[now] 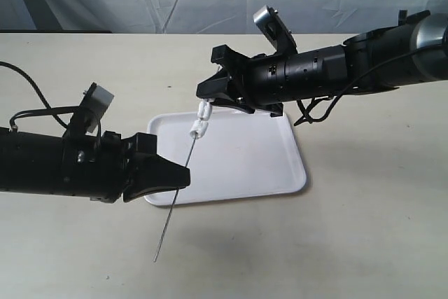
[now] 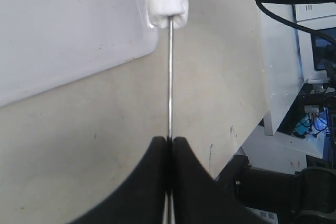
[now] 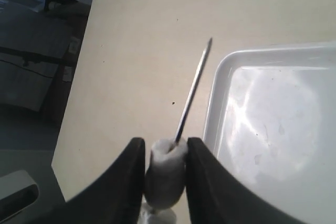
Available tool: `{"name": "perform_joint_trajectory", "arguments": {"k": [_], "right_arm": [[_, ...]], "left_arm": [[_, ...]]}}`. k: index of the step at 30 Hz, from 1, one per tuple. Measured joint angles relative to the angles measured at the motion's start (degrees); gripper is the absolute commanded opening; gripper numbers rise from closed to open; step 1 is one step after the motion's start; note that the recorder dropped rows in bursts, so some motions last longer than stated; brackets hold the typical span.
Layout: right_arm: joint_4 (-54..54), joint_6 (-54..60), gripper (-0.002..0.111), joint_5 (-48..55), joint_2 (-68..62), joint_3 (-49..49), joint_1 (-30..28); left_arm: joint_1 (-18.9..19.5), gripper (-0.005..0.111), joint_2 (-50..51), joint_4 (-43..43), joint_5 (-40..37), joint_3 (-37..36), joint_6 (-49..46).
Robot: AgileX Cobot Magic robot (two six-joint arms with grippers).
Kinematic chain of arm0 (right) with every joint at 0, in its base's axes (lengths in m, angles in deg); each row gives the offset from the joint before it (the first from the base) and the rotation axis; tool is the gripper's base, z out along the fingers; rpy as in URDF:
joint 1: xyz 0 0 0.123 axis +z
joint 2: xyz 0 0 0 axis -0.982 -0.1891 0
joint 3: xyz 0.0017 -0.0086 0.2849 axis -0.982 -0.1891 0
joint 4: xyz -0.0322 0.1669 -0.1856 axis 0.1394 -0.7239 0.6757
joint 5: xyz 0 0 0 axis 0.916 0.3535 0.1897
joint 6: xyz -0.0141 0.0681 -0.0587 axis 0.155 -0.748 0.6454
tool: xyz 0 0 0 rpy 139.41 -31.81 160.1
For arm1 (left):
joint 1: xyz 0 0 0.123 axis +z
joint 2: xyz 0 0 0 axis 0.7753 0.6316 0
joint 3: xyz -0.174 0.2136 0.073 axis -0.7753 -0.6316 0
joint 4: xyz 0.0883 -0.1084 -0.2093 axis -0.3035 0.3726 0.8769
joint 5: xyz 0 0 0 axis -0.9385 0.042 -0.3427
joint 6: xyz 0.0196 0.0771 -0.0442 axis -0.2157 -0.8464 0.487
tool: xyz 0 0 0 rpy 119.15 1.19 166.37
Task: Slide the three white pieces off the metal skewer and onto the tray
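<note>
Skewer held at both ends along the tray's left side: the left end effector (image 1: 183,176) is pinched tight on the metal skewer (image 1: 166,225), jaws closed right down onto the thin rod just off the near-left corner of the tray (image 1: 280,173), with the free tip poking out over the bare counter (image 1: 364,229). Up by the tray's far-left corner, the right end effector (image 1: 208,103) has its jaws narrowed around the topmost of the white pieces (image 1: 201,122), which sit bunched together on the slanting rod, raised above the tray.
</note>
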Motion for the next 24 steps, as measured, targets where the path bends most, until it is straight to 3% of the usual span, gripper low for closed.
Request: {"name": "perform_joint_trajectory", "arguments": {"k": [8, 18, 19, 22, 24], "right_arm": [[0.00, 0.10, 0.026, 0.14, 0.00, 0.00, 0.00], [0.00, 0.10, 0.026, 0.02, 0.00, 0.00, 0.00], [0.00, 0.10, 0.028, 0.02, 0.00, 0.00, 0.00], [0.00, 0.10, 0.047, 0.50, 0.00, 0.00, 0.00], [0.21, 0.10, 0.050, 0.69, 0.00, 0.00, 0.00]], "left_arm": [[0.00, 0.000, -0.02, 0.00, -0.48, 0.00, -0.27], [0.00, 0.000, -0.14, 0.40, -1.74, -5.40, -3.20], [0.00, 0.000, -0.14, 0.40, -2.13, -5.82, -3.57], [0.00, 0.000, -0.14, 0.40, -2.13, -5.57, -3.65], [0.00, 0.000, -0.14, 0.40, -2.26, -5.05, -3.76]]}}
